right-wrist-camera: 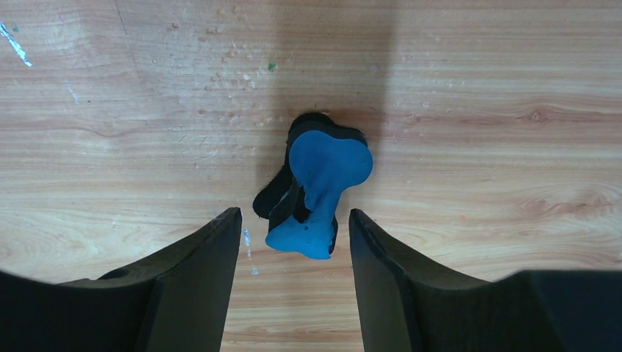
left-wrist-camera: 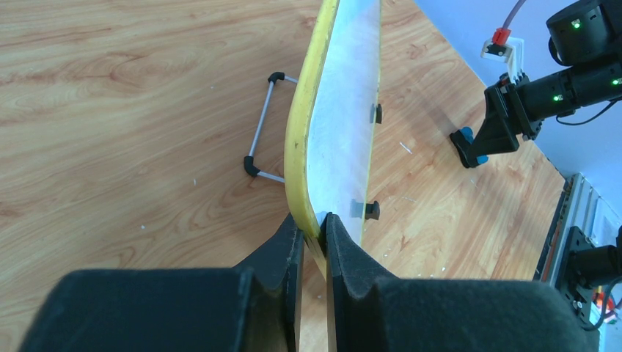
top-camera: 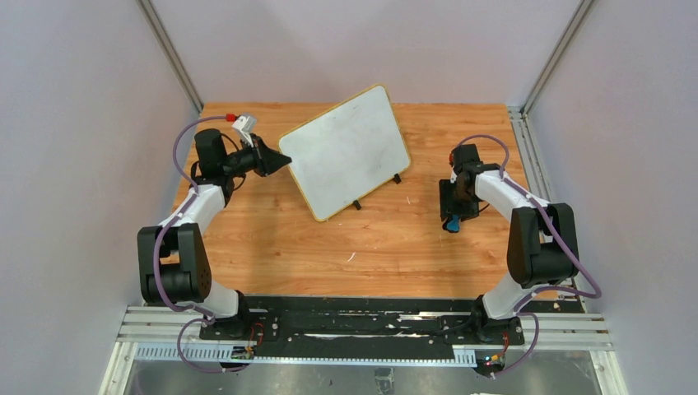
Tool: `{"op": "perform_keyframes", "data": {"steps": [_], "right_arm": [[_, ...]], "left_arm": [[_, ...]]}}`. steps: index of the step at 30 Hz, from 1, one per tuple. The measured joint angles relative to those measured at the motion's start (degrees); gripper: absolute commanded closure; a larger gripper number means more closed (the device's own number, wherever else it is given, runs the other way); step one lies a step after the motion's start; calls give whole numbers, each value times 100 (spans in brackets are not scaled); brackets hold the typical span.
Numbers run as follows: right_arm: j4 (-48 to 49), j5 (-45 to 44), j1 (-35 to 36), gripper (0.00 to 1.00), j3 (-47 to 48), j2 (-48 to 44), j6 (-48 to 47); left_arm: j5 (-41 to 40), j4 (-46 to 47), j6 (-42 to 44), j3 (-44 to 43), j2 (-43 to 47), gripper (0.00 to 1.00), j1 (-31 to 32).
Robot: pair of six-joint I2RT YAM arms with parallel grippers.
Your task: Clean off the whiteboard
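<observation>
Right jaws stand apart over the blue eraser (right-wrist-camera: 319,191), which lies on the surface (right-wrist-camera: 477,110) between them, not yet gripped. Farther back, left jaws are clamped on the yellow rim of the whiteboard (top-camera: 346,152), which stands tilted mid-surface. I worry that thin corner pinch may slip, letting the board twist or topple once wiping pressure lands.

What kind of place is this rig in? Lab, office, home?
Probably a robot lab test cell: left arm and right arm bolted to a metal rail at the edge of a wooden table, boxed in by plain panels on aluminium posts.
</observation>
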State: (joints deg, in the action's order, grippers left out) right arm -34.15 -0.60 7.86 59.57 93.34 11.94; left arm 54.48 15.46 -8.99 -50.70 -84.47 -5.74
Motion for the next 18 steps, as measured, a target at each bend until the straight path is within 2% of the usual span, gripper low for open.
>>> {"op": "perform_keyframes", "data": {"steps": [10, 18], "right_arm": [[2, 15, 0, 44, 0, 0, 0], [2, 15, 0, 44, 0, 0, 0]], "left_arm": [[13, -50, 15, -22, 0, 83, 0], [20, -129, 280, -33, 0, 63, 31]]}}
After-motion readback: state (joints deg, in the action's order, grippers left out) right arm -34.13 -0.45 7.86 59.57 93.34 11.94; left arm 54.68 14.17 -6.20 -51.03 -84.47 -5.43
